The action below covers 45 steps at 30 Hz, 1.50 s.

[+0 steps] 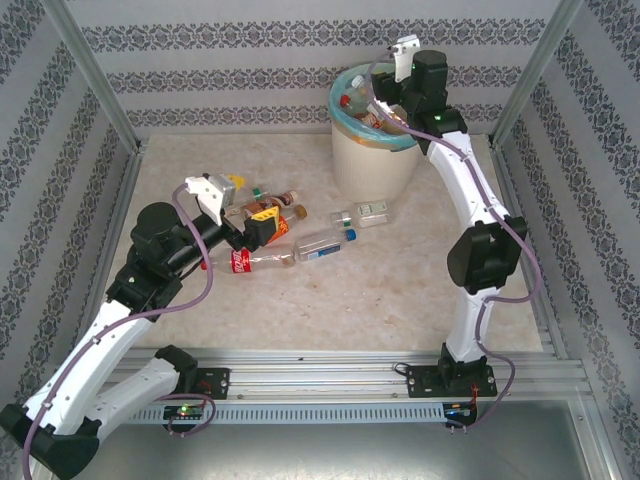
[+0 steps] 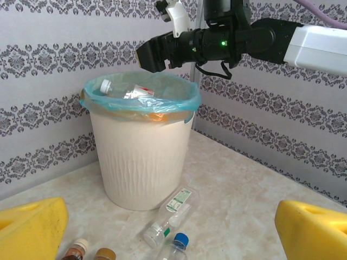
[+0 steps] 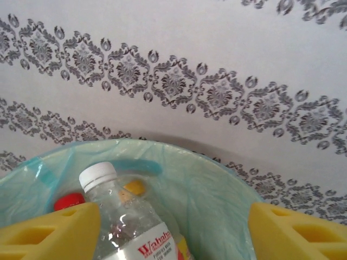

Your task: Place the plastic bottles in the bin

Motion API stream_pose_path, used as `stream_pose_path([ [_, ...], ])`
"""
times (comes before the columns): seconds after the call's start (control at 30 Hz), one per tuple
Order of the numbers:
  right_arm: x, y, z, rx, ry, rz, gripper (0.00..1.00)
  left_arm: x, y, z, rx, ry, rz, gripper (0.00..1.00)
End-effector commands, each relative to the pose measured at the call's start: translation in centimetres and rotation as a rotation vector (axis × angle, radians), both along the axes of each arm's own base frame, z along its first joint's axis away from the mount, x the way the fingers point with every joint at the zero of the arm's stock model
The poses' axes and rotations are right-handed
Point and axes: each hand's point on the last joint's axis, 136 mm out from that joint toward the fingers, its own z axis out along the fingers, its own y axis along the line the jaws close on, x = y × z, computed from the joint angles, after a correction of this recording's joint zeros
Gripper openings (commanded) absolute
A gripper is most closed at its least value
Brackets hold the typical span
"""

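Bin (image 1: 372,165) stood far back on the table (image 1: 400,290), bagged in teal. Right gripper (image 3: 173,212) hung over its mouth, pads spread wide, gripping nothing; a white-capped bottle (image 3: 127,222) lay in the bin between them. Left gripper (image 1: 270,222) gaped fully, empty, low over bottles (image 1: 320,245) scattered mid-table, short of the bin.

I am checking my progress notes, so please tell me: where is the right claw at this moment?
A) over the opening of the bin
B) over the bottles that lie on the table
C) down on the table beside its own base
A: the right claw hangs over the bin, whose teal-lined inside and a white-capped bottle show directly below it.
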Motion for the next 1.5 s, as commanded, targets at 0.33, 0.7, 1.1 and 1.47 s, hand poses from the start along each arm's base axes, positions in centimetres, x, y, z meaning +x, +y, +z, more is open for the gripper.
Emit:
stream_pose_path([
  [0.33,0.0,2.6,-9.3,0.125,0.345,0.170,0.73,0.6,-0.8,-0.9,0.021,-0.003,-0.021,0.98],
  [0.7,2.6,3.5,-9.7,0.120,0.362,0.216,0.74,1.3,-0.6,-1.3,0.040,0.003,0.002,0.98],
  [1.1,1.5,4.5,-6.8,0.083,0.297,0.297,0.57,1.7,-0.8,-1.5,0.056,0.005,0.002,0.99],
  [1.47,-2.1,5.0,1.7,0.102,0.137,0.299,0.49,1.7,-0.9,-1.3,0.034,-0.002,-0.003,0.99],
])
